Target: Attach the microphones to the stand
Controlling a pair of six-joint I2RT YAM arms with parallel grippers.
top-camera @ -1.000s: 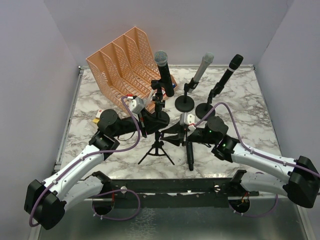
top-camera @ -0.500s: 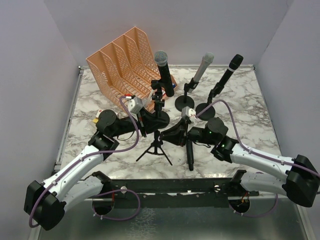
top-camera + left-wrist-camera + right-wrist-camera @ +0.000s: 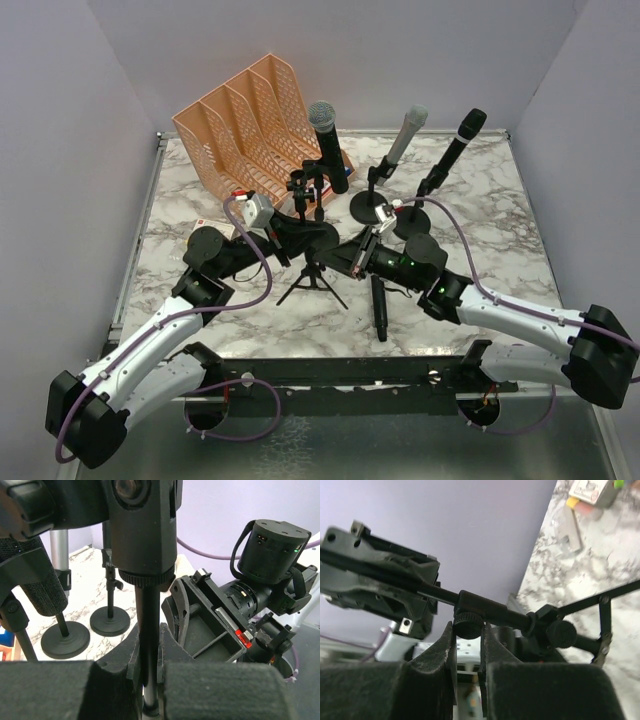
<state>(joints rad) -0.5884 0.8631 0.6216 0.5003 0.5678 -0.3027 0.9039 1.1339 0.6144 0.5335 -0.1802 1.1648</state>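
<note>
A black tripod stand (image 3: 312, 278) stands at mid table, with an empty clip (image 3: 300, 185) on top. My left gripper (image 3: 283, 232) is shut on its pole (image 3: 149, 645). My right gripper (image 3: 347, 258) is shut on the round knob (image 3: 468, 626) of the stand's collar. One all-black microphone (image 3: 380, 306) lies flat on the table just right of the tripod. Three microphones sit in round-based stands behind: black with silver grille (image 3: 327, 145), silver-grey (image 3: 404, 133) and all black (image 3: 457, 145).
An orange mesh file rack (image 3: 245, 125) stands at the back left. A small red and white item (image 3: 200, 228) lies at the left. Two round stand bases (image 3: 65, 639) show close behind the tripod in the left wrist view. My right arm's wrist (image 3: 272, 555) is close beside it.
Both grippers have moved toward the back of the table. The tripod stand has shifted back and a little left with them. The flat microphone has not moved.
</note>
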